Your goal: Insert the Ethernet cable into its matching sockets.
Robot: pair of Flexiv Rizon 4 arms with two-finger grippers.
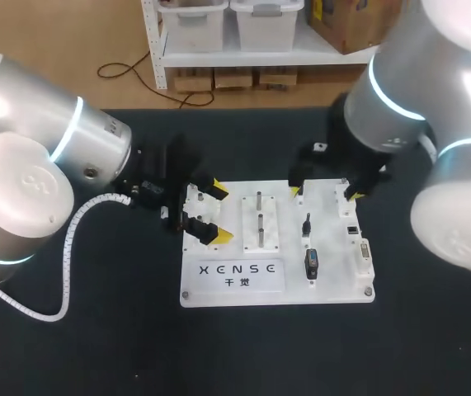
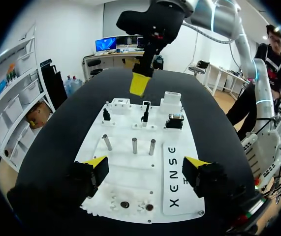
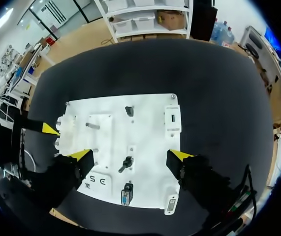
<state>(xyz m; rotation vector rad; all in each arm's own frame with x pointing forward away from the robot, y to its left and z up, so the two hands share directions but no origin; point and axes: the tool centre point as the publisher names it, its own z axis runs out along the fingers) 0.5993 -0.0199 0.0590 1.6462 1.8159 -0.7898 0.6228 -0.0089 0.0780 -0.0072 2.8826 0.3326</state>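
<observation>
A white rectangular plastic board point(image 1: 334, 285) lies on the black table point(image 1: 95, 346). The left gripper point(image 1: 216, 213) hangs over the board's left edge, fingers spread wide and empty. The right gripper point(image 1: 324, 191) hovers over the board's far right part, also spread and empty. A small black plug piece point(image 1: 307, 223), seemingly the Ethernet cable, sits on the board under the right gripper, untouched, near a black socket block point(image 1: 311, 264).

The white board point(image 1: 334, 285), dark-lettered, lies on a black table point(image 1: 95, 355), carries grey metal pegs point(image 1: 259, 202), and has the yellow-tipped left gripper point(image 1: 217, 213) and right gripper point(image 1: 324, 192) over it.
</observation>
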